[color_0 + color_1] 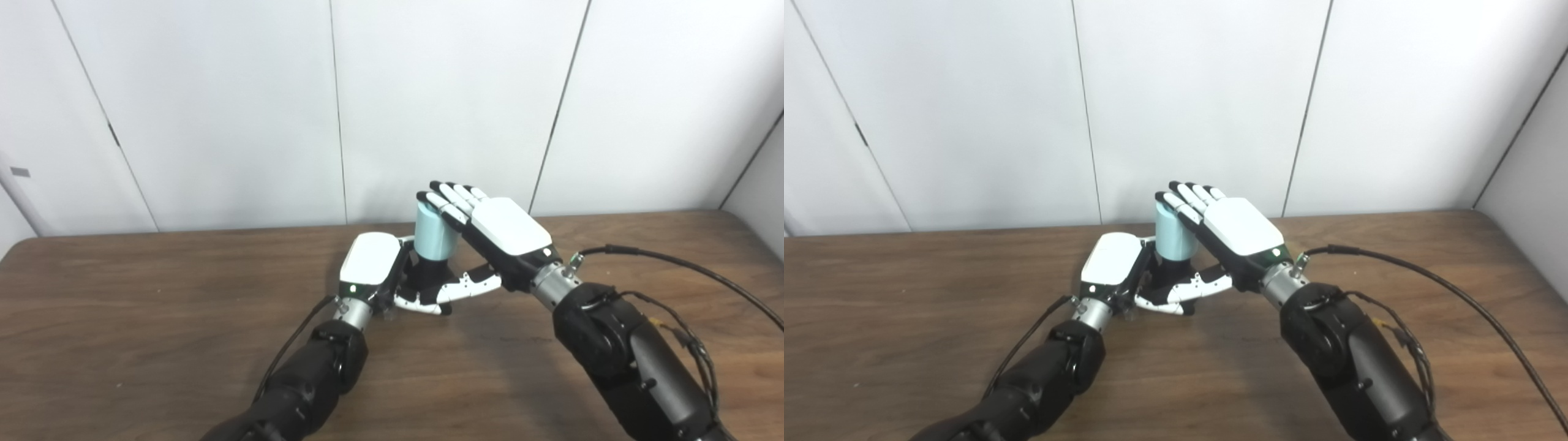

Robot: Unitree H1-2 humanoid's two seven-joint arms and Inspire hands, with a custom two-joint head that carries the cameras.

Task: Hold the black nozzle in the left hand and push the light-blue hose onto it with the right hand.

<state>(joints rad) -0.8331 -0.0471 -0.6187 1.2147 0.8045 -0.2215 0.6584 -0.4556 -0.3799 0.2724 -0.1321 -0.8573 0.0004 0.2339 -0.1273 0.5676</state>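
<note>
Lower in frame, the bench. At centre, the left robot hand clamps the black nozzle upright for steadiness; the right robot hand, fingers extended, presses the light-blue hose seated above it.

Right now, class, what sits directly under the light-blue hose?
The black nozzle stands under the light-blue hose, held by the left hand. The right hand rests against the hose. How far the nozzle goes inside is hidden.
</note>
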